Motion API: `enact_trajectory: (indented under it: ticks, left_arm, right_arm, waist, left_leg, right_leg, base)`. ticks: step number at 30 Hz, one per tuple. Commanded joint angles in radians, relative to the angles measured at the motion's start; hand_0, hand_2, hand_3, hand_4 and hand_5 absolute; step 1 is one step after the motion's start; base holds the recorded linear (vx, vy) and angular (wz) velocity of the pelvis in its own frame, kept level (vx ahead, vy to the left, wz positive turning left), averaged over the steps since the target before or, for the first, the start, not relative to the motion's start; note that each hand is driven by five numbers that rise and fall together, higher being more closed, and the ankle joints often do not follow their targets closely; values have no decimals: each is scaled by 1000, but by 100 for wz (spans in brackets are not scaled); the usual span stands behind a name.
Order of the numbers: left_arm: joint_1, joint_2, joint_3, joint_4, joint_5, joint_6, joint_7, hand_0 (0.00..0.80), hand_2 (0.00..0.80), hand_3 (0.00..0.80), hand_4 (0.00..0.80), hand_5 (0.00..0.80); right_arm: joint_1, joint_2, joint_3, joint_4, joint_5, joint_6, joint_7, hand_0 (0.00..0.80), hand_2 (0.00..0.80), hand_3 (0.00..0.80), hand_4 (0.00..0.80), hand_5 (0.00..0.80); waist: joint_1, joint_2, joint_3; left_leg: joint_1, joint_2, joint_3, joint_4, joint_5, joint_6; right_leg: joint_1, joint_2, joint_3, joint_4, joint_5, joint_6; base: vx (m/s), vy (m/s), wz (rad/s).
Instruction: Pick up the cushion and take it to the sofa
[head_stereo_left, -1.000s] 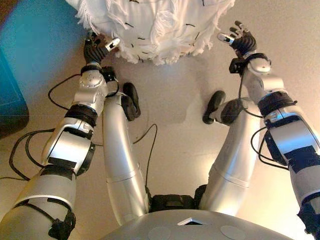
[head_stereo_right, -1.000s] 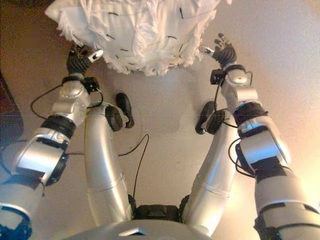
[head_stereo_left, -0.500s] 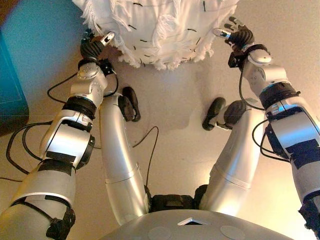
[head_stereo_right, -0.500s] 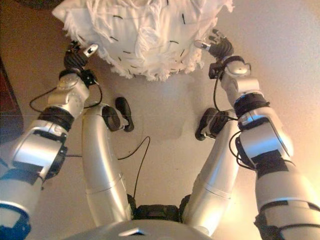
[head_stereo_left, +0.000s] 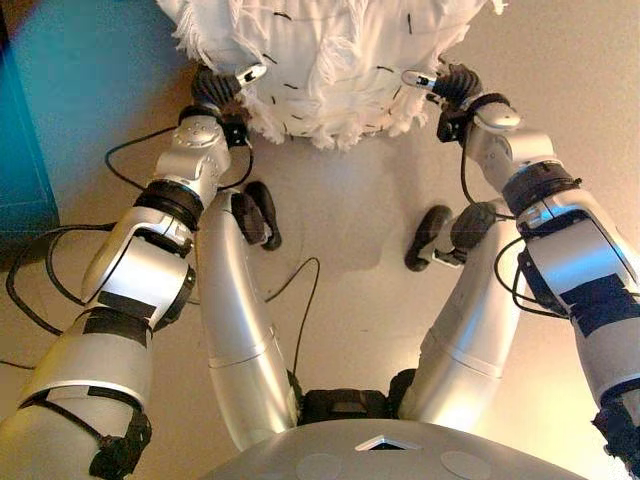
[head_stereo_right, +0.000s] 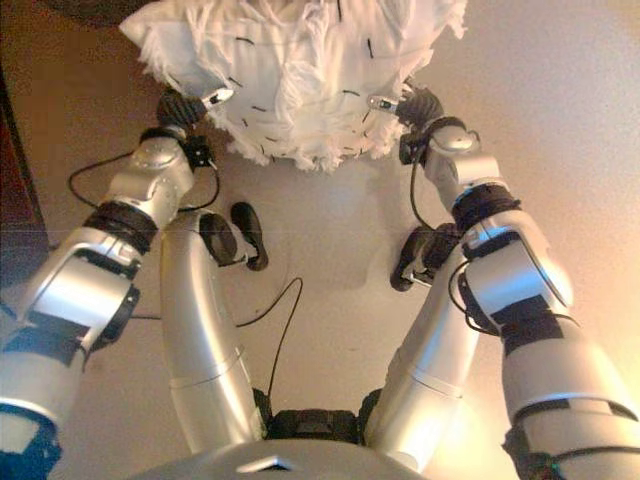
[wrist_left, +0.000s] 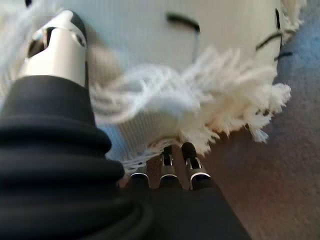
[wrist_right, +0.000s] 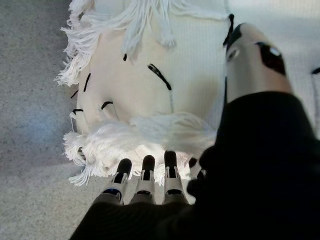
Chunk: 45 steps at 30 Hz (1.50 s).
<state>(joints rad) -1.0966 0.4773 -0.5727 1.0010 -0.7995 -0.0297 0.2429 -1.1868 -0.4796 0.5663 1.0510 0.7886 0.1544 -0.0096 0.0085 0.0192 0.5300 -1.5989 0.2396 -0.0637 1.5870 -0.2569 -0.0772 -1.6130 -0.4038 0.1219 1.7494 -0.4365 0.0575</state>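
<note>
A white cushion (head_stereo_left: 330, 60) with a fringed edge and short black stitches is well above the floor, at the top of both eye views. My left hand (head_stereo_left: 215, 88) is at its left edge and my right hand (head_stereo_left: 452, 82) at its right edge. In the left wrist view my straight fingers (wrist_left: 167, 167) reach the fringe low at the cushion's (wrist_left: 200, 60) edge, and the thumb (wrist_left: 57, 50) stands over the top. In the right wrist view the fingers (wrist_right: 145, 175) touch the fringe of the cushion (wrist_right: 165, 90), thumb (wrist_right: 252, 60) above it. Both hands are open.
The floor (head_stereo_left: 560, 60) is pale beige carpet. A teal surface (head_stereo_left: 60, 110) rises along the left side, close to my left arm. The right eye view shows a dark edge (head_stereo_right: 15, 200) on that same side.
Both hands have moved inward from beside the cushion until they touch its left and right fringed edges. The cushion has shifted slightly toward me in view.
</note>
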Motion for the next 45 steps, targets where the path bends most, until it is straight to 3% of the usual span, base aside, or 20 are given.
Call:
enact_trajectory:
  ticks: [1, 2, 3, 4, 5, 6, 12, 18, 27, 30, 35, 38, 45]
  left_arm:
    - [-63, -34, -16, -29, -2, -39, -52, 0, 0, 0, 0, 0]
    - [-62, -40, -24, -36, -8, -40, -60, 445, 445, 445, 445, 445]
    - [-61, -46, -30, -42, -10, -40, -62, 800, 800, 800, 800, 800]
    - [-60, -51, -37, -52, -14, -42, -67, 800, 800, 800, 800, 800]
    - [-55, -54, -35, -54, -9, -45, -73, 800, 800, 800, 800, 800]
    - [-48, -58, -37, -65, -5, -49, -71, 800, 800, 800, 800, 800]
    - [-19, -69, -49, -122, 22, -48, -38, 800, 800, 800, 800, 800]
    - [5, -68, -50, -138, 30, -62, -63, 800, 800, 800, 800, 800]
    - [90, -62, 6, -243, 37, -201, -134, 800, 800, 800, 800, 800]
    - [133, -63, 53, -301, 75, -269, -120, 800, 800, 800, 800, 800]
    - [227, -83, 129, -383, 178, -369, -64, 800, 800, 800, 800, 800]
    - [259, -73, 138, -411, 198, -405, -65, 800, 800, 800, 800, 800]
    - [379, -54, 158, -513, 218, -404, -98, 800, 800, 800, 800, 800]
  right_arm:
    - [-75, 90, 13, 4, 33, -16, 20, 0, 0, 0, 0, 0]
    - [-74, 96, 15, -1, 44, -25, 27, 0, 0, 0, 0, 0]
    - [-72, 102, 15, -6, 67, -33, 26, 0, 0, 0, 0, 0]
    - [-68, 107, 12, -12, 96, -48, 34, 125, 125, 125, 125, 125]
    - [-62, 111, 4, -21, 98, -65, 36, 706, 706, 706, 706, 706]
    - [-55, 115, 3, -38, 87, -74, 40, 800, 800, 800, 800, 800]
    - [-35, 108, 29, -86, 44, -51, 34, 800, 800, 800, 800, 800]
    - [-16, 102, 27, -106, 66, -83, 61, 800, 800, 800, 800, 800]
    - [79, 78, -14, -271, 147, -160, 72, 800, 800, 800, 800, 800]
    - [131, 67, -50, -359, 138, -221, 59, 800, 800, 800, 800, 800]
    - [242, 37, -93, -478, 57, -292, 119, 800, 800, 800, 800, 800]
    - [308, 20, -108, -537, 53, -335, 147, 800, 800, 800, 800, 800]
    - [545, 48, -156, -700, 15, -403, 132, 800, 800, 800, 800, 800]
  waist:
    - [15, 14, -10]
    - [15, 16, -10]
    - [15, 18, -10]
    - [16, 22, -10]
    - [16, 23, -10]
    - [15, 24, -10]
    - [16, 24, -10]
    - [15, 25, -10]
    - [6, 24, -10]
    - [-2, 31, -10]
    - [-19, 19, -10]
    - [-24, 13, -11]
    - [-32, -7, -77]
  left_leg:
    - [29, 20, 59, 150, -217, 116]
    - [29, 22, 57, 157, -220, 118]
    - [29, 24, 56, 162, -221, 119]
    - [29, 23, 53, 172, -225, 120]
    - [29, 24, 52, 177, -228, 120]
    - [29, 26, 50, 182, -229, 120]
    - [29, 28, 46, 205, -238, 122]
    - [29, 30, 36, 220, -240, 120]
    - [29, 34, 17, 133, -184, 90]
    - [52, 43, 11, 14, -130, 69]
    - [290, 46, 51, -273, -42, 25]
    - [405, 41, 74, -405, -1, 16]
    - [698, 1, 115, -724, 88, 8]
  right_leg:
    - [43, 12, 23, -81, 41, -126]
    - [43, 12, 24, -74, 39, -128]
    - [43, 12, 26, -68, 39, -129]
    - [43, 12, 28, -60, 37, -130]
    - [43, 11, 29, -54, 35, -130]
    - [43, 11, 30, -49, 35, -129]
    - [43, 12, 44, -28, 33, -129]
    - [43, 14, 53, -18, 39, -127]
    - [44, 26, 29, -96, 87, -111]
    - [86, 34, -12, -222, 129, -92]
    - [325, 48, -66, -520, 214, -46]
    - [437, 55, -90, -627, 255, -23]
    - [725, 54, -155, -914, 339, 22]
  base:
    - [14, 10, 10]
    - [15, 8, 8]
    - [21, 12, 4]
    - [0, 0, 0]
    - [16, 1, 4]
    - [11, -4, 6]
    - [5, -1, 4]
    - [1, -2, 2]
    - [-13, -16, -2]
    - [-120, 13, -17]
    - [-120, 46, -34]
    - [-61, -12, -35]
    - [58, -51, -4]
